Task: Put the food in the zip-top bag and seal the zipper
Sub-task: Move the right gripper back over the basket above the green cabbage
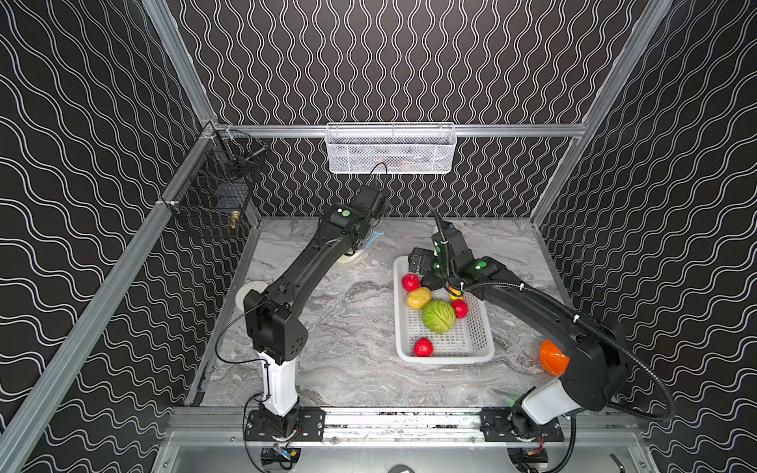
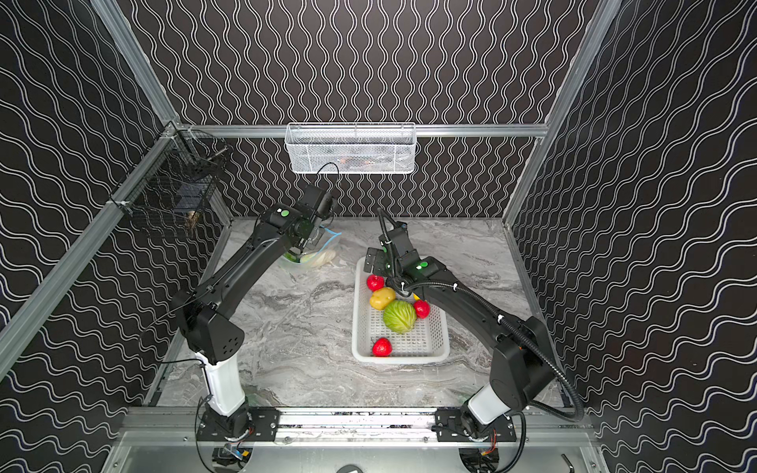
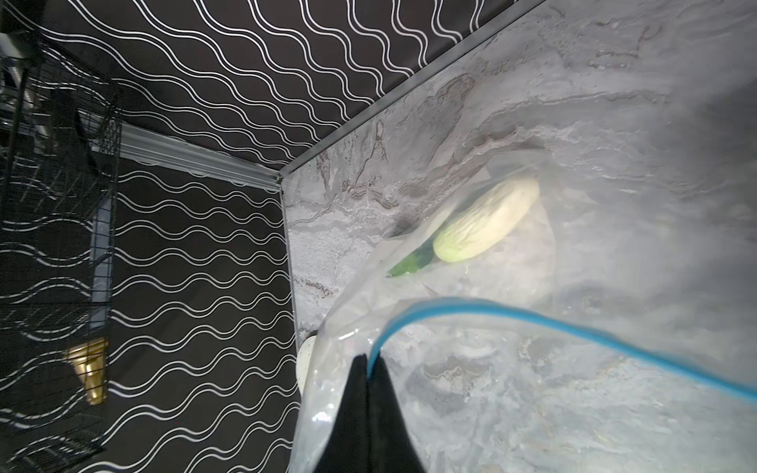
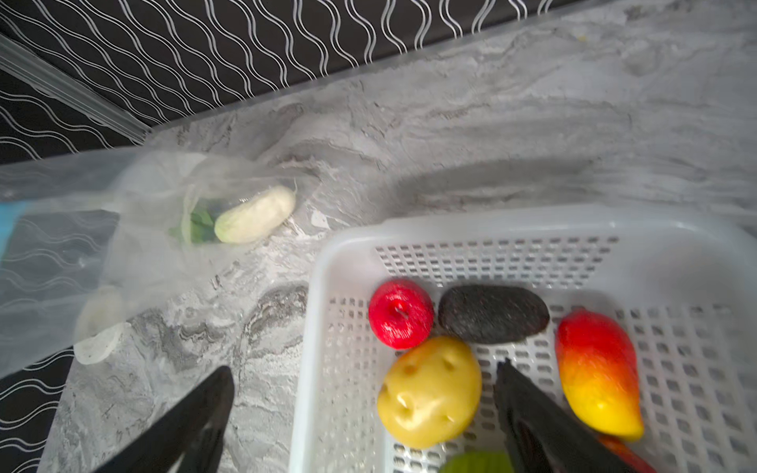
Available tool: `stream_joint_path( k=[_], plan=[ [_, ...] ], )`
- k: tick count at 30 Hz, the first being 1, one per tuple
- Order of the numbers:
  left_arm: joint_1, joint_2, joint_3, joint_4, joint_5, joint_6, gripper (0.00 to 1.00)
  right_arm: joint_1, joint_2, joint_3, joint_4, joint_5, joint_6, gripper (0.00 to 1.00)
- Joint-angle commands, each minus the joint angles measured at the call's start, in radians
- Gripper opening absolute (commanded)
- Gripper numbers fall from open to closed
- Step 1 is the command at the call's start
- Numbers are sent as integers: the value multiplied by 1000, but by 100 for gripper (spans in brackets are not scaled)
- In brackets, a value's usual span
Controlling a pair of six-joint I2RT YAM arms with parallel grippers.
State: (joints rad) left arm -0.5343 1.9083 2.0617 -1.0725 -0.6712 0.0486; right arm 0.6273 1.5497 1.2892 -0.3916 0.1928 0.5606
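Nearest, in white basket (image 1: 444, 359) on counter (image 1: 348, 368): cabbage (image 1: 438, 316), potato (image 4: 429, 391), red fruits. Right jaws wide and empty, straddling basket rim beside potato; bring both inside the rim before closing. Farther back, left jaws pinched on blue zipper (image 3: 532, 317) of bag (image 3: 471, 282), radish (image 3: 487, 223) inside.

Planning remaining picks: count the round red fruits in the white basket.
3 red fruits: one at the basket's far end beside the potato, one right of the cabbage, one at the near rim. The right arm may hide more.

clear crinkly plastic bag (image 4: 69, 250), marble-look tabletop (image 1: 352, 327)
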Motion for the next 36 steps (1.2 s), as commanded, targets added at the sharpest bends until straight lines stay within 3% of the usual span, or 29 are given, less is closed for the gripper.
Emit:
stream_joint_path(
  k=[1, 16, 25, 36],
  plan=[
    [1, -12, 22, -26, 77, -40, 0, -1, -17, -13, -69, 0, 32, 99],
    [0, -35, -2, -60, 383, -111, 0, 0, -111, -187, -173, 9, 162, 99],
    [-7, -68, -67, -26, 467, -104, 0, 0, -132, -224, -218, 21, 218, 99],
    [-7, -54, -22, -55, 422, -69, 0, 0, -87, -224, -271, 1, 257, 99]
  ],
)
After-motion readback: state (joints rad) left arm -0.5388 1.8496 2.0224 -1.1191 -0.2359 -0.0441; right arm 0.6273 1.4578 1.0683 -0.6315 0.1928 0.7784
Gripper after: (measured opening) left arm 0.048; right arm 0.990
